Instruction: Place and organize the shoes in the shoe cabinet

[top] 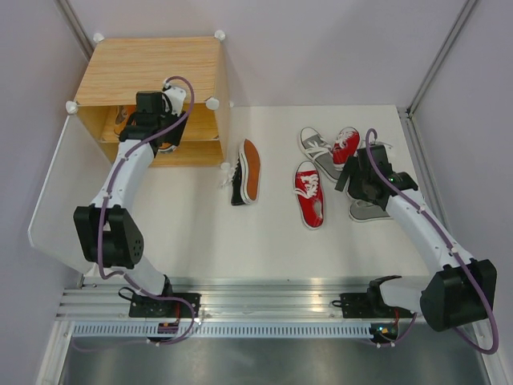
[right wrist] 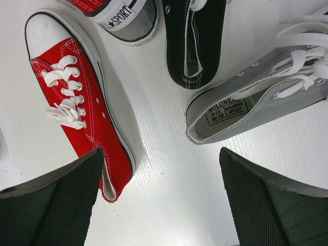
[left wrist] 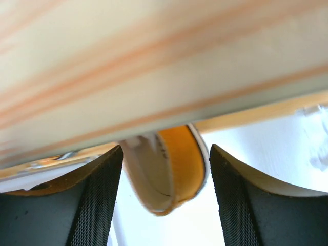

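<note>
Only left wrist shows us the orange shoe (left wrist: 171, 174) inside shoe cabinet (top: 152, 70) | left end effector (left wrist: 166, 149) opens near it | right end effector (right wrist: 161, 152) apart, empty

Overhead; wrists close (left perhaps blurred)

**Blurred, covered, cropped**

Left wrist view: the shoe cabinet (left wrist: 154, 66) is a blur and covers the far end of the orange shoe (left wrist: 182, 164). Right wrist view: the black shoe (right wrist: 197, 46) runs off the top edge, the grey shoe (right wrist: 256, 110) off the right.
</note>
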Controlling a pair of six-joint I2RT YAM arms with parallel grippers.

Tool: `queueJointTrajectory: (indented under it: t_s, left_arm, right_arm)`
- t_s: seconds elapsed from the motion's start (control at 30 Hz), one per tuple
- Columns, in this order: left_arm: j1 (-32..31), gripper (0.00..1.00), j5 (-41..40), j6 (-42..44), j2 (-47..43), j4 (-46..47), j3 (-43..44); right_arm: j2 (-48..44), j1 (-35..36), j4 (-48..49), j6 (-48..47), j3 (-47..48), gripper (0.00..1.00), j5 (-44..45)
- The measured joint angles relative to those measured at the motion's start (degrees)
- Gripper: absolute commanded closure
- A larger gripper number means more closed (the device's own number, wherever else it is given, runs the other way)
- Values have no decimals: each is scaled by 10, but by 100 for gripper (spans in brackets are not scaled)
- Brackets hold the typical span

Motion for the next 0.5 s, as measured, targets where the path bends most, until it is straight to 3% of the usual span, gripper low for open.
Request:
queueJointTrajectory:
  t_s: [0.23,0.5]
  left_arm:
    - [7,23,-38,-59,-66,61,-10]
    - [6,32,-96,-211,-132,84,-68]
  right_arm:
    - [0,0,3,0,-9,3,-10]
    - [0,0,24,0,-32,4,-21]
